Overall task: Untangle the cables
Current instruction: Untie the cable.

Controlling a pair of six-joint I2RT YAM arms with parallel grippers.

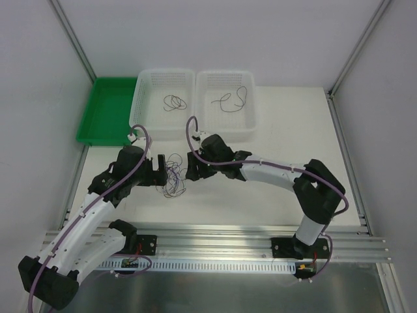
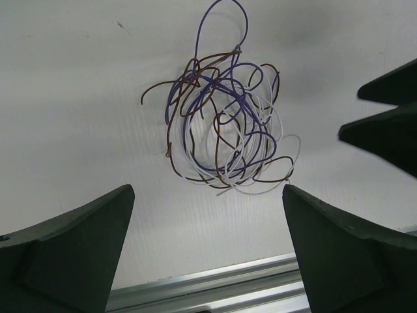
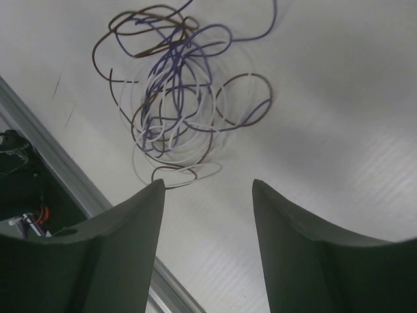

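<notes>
While the cables [image 1: 173,177] lie tangled on the table [image 1: 273,192] between us, our left gripper [image 2: 207,189] gapes wide, our right gripper [image 3: 207,184] half-open, both empty; we should pinch one outer loop and draw gently.

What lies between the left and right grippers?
The tangled cables, loose on the table between left gripper and right gripper; the top view shows it.
</notes>
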